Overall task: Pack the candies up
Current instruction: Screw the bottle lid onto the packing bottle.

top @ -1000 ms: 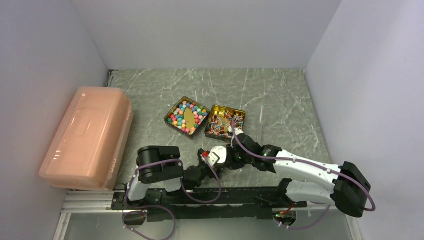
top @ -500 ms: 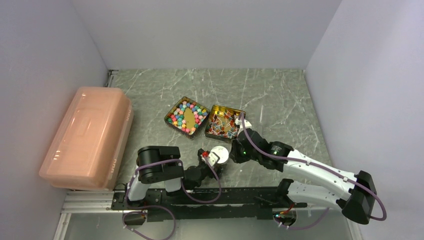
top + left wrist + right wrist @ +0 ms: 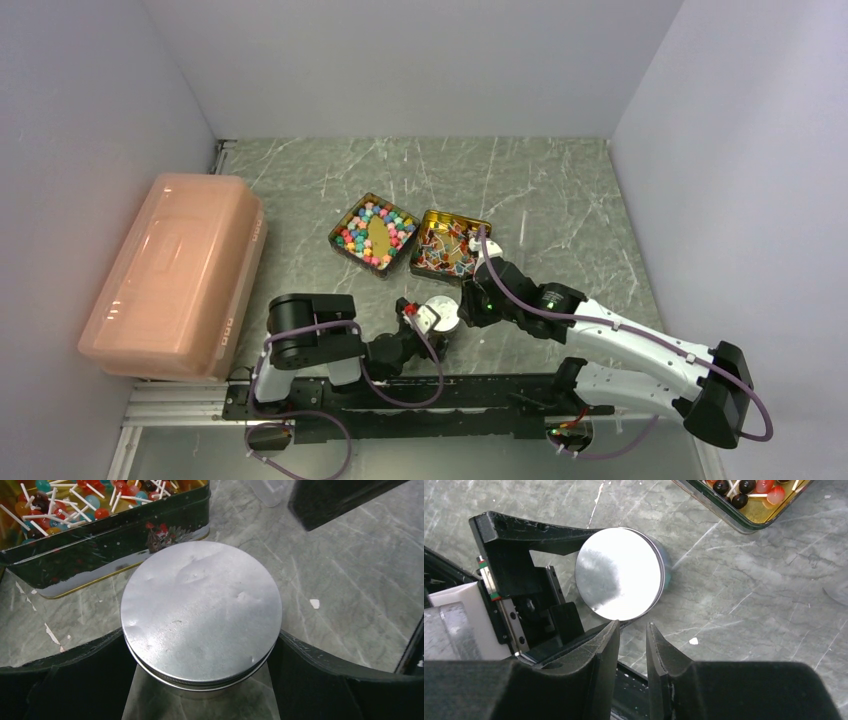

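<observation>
Plainly, the pink box (image 3: 175, 275) at the far left of the table (image 3: 560, 190) lies closed and well apart from the work, so it seems to be set aside rather than in use. Right of it sits an open tin (image 3: 355, 255) with the candies (image 3: 395, 218) loose inside, easy to reach from above. Nearer the arms, the left end effector (image 3: 201, 640) has its two fingers (image 3: 65, 675) spread wide around a small jar (image 3: 200, 605), not gripping it, while its silver lid is on. Just beyond the jar stands a second tin (image 3: 100, 550) holding lollipops (image 3: 60, 510) on white sticks. Furthest right, the right end effector (image 3: 632, 627) hovers just beside the jar, its jaws a narrow slit apart and holding nothing, likely lining up to deal with the lid.
</observation>
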Robot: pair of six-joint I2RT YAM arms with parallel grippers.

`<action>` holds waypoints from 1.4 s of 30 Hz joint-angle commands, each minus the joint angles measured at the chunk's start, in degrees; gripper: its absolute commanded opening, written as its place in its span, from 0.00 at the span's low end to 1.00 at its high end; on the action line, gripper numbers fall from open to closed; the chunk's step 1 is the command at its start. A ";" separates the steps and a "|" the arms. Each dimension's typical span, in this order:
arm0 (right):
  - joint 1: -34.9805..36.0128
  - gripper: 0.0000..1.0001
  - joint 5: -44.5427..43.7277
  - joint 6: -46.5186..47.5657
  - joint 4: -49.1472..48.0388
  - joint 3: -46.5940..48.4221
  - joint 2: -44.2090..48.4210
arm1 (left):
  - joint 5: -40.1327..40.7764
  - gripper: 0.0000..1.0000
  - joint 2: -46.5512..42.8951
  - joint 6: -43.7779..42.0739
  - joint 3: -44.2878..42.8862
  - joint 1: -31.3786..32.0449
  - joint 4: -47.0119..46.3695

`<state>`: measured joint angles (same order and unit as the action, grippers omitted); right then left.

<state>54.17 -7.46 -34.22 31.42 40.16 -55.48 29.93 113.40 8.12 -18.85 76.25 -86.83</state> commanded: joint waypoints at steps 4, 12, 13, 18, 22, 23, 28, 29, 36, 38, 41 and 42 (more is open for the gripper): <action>-0.79 0.34 -0.64 2.06 -2.04 -0.54 1.49 | 0.97 0.98 -4.19 1.86 0.00 1.82 1.57; -1.89 0.41 -0.55 3.91 -1.30 -0.61 3.57 | 0.77 0.99 -9.14 1.50 -0.42 2.67 9.25; -2.02 0.43 -0.70 4.17 -1.16 -0.53 3.86 | 0.84 1.00 -10.29 1.57 -0.22 2.75 10.95; -2.65 0.48 0.87 5.48 -1.73 -0.45 4.56 | 0.26 1.00 -17.22 2.53 -0.16 3.02 21.06; -3.29 0.53 1.65 6.53 -2.93 -0.75 5.67 | 0.76 0.99 -23.37 3.23 1.46 3.54 26.51; -3.46 0.54 2.00 6.75 -3.21 -0.82 5.90 | 0.89 0.99 -24.98 3.43 1.91 3.60 27.88; -3.59 0.57 2.61 7.37 -3.12 -0.07 5.59 | 1.87 0.99 -34.73 4.13 2.59 3.64 38.95; -3.56 0.57 2.25 7.31 -3.12 -0.10 5.73 | 2.19 0.99 -36.94 4.22 2.59 3.64 41.04; -3.63 0.65 1.59 7.54 -3.71 -0.33 7.19 | 6.05 1.00 -50.08 7.11 0.02 3.48 59.25; -3.63 0.67 2.58 8.28 -2.68 0.99 5.60 | 8.04 0.99 -52.97 9.35 -0.95 3.43 63.98; -3.64 0.70 3.31 9.07 -1.63 2.19 3.39 | 10.10 0.99 -57.05 11.36 -1.74 2.97 69.23; -3.64 0.71 3.52 9.20 -1.28 2.58 2.70 | 9.41 0.99 -58.27 11.72 -1.90 2.41 70.60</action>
<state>50.68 -5.26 -26.63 29.61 39.48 -50.63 36.23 59.77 15.97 -18.00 79.55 -26.24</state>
